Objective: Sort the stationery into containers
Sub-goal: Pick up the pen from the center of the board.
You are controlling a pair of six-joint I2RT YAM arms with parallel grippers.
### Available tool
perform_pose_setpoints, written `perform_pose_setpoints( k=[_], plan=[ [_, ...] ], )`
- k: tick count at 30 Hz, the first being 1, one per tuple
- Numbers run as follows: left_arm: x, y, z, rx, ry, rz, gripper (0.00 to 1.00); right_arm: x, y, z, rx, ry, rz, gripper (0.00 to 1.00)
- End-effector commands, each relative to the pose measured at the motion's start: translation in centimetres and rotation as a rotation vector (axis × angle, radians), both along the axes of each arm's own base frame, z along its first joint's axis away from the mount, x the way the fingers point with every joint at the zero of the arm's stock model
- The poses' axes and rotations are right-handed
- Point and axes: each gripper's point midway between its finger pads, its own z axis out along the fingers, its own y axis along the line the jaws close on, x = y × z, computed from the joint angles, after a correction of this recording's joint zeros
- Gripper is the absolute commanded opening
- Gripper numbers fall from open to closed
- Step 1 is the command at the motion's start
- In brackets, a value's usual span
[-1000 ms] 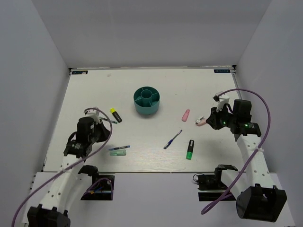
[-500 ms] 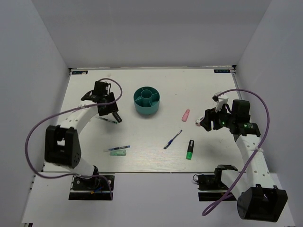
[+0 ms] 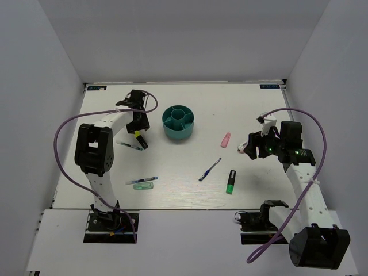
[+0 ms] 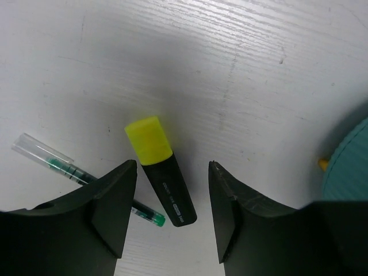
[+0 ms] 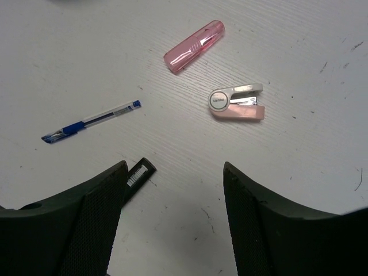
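Note:
A black marker with a yellow cap (image 4: 160, 169) lies flat on the white table. My left gripper (image 4: 172, 167) is open above it, a finger on each side of its black barrel, not touching. In the top view this gripper (image 3: 138, 127) hangs just left of the round teal organizer (image 3: 178, 122). My right gripper (image 5: 175, 172) is open over bare table with nothing between its fingers. Ahead of it lie a pink highlighter (image 5: 194, 46), a pink stapler (image 5: 237, 103) and a thin blue pen (image 5: 92, 122). The end of the black-and-green marker (image 5: 138, 175) shows by its left finger.
A thin green-inked pen (image 4: 86, 175) lies just left of the yellow-capped marker. A mint-green marker (image 3: 143, 186) and another blue pen (image 3: 142, 180) lie near the front left. The organizer's teal wall (image 4: 348, 167) is close on the left gripper's right.
The left arm has swung from the near left out to the far side, over the yellow-capped marker, and its gripper has opened. The right gripper has opened and stayed almost in place.

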Motion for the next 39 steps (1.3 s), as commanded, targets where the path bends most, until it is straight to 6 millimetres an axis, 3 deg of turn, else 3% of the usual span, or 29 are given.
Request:
perform_pose_setpoints(
  k=[1,11,24,28,29,33,35,38,39],
  plan=[
    [0.1,0.5,0.4,0.033,0.001,0.038,0.63,0.8,-0.3,1.5,-0.015,-0.05,-0.02,0.7],
    [-0.1,0.5,-1.9,0.02,0.029,0.083,0.62,0.9,-0.5,1.3,-0.029,-0.046,-0.028,0.71],
    [-0.3,0.5,-4.4,-0.003,0.047,0.115,0.5,0.9,-0.7,1.3,-0.035,-0.047,-0.037,0.71],
    [-0.6,0.8,-4.4,-0.006,0.055,0.119,0.27,0.9,-0.7,1.2,-0.036,-0.041,-0.036,0.71],
    [-0.9,0.8,-4.6,-0.009,0.063,0.116,0.12,0.8,-0.7,1.3,-0.038,-0.044,-0.038,0.71],
    [-0.7,0.2,-3.4,-0.038,0.037,0.089,0.0,0.9,-0.7,1.1,-0.039,-0.041,-0.039,0.72],
    [-0.2,-0.8,-1.2,-0.074,-0.021,0.048,0.0,0.9,-0.8,1.1,-0.041,-0.042,-0.04,0.79],
    [0.4,-2.2,4.2,-0.119,-0.147,-0.017,0.0,1.0,-0.7,1.1,-0.04,-0.044,-0.037,0.79],
    [0.5,-2.5,5.1,-0.128,-0.173,-0.033,0.0,1.0,-0.7,1.0,-0.037,-0.038,-0.037,0.79]
  ],
)
